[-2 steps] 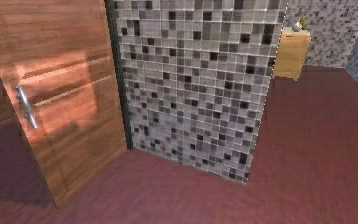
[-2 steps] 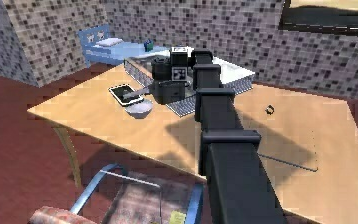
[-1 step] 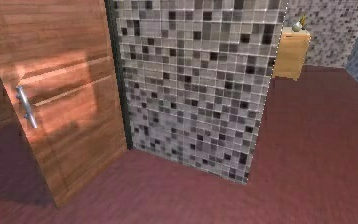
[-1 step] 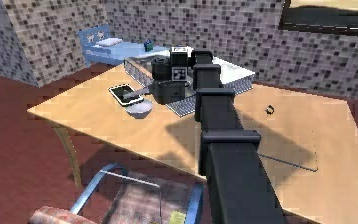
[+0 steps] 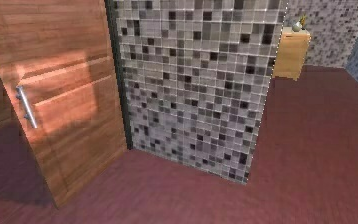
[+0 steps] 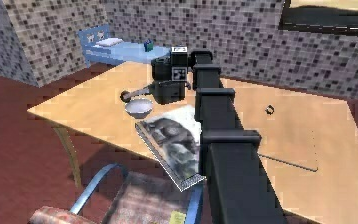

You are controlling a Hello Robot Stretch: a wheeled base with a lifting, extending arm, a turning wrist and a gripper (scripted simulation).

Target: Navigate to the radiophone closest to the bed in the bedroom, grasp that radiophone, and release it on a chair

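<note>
Where the forward view looks ahead, a dark red floor (image 5: 307, 150) spreads from six o'clock round to three, and a wall (image 5: 197, 80) of grey, black and white mosaic tiles stands at the centre, its corner edge running down toward five o'clock. At nine o'clock a wooden door (image 5: 57, 90) with a metal handle (image 5: 27, 107) meets that wall. At two o'clock, farther back, a small pale cabinet (image 5: 292, 55) stands against more tiles, with something on top too small to name. In the arm side view a pale wood counter (image 6: 307, 130) crosses the middle from nine o'clock to three, with the same red floor around it and mosaic walls behind. The arm (image 6: 227, 140) rises from six o'clock over the counter, and the tool (image 6: 165, 80) sits at its far end near twelve o'clock. The dark block (image 6: 171, 94) there is part of my own wrist and tool, and I cannot tell whether the tool holds anything. Just toward nine o'clock from the block lies a small white bowl (image 6: 139, 107). A printed paper (image 6: 172, 145) lies beside the arm, reaching to the counter's near edge. A small dark bit (image 6: 270, 109) rests on bare wood toward three o'clock. Beyond the counter at eleven o'clock stands a blue bed (image 6: 105, 45) with a white pillow. At seven o'clock a chair (image 6: 95, 188) with a blue frame and patterned seat sits near the counter's edge. A dark frame (image 6: 322, 18) hangs on the wall at one o'clock.
</note>
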